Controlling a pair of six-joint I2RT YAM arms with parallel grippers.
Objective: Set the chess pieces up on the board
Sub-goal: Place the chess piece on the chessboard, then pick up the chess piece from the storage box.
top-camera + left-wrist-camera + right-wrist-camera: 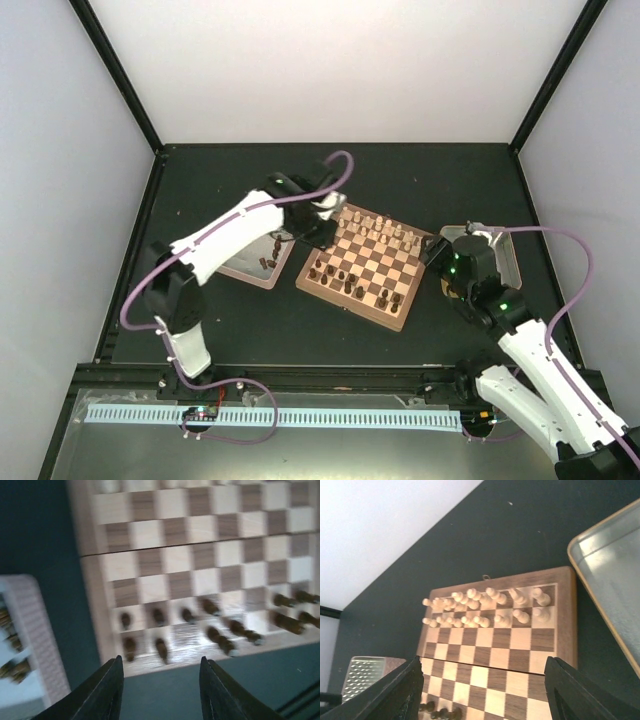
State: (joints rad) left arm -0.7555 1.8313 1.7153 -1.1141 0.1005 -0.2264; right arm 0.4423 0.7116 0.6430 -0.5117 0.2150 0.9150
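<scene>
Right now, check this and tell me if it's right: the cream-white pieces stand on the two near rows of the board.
Not right. The cream-white pieces stand on the two far rows of the board; the dark pieces hold the near ones. The top external view shows it.

Cream-white chessmen (385, 232) stand mid-way across the dark table (250, 335); left metal tray (243, 270) lies toward its left, right metal tray (506, 256) toward its right.
</scene>
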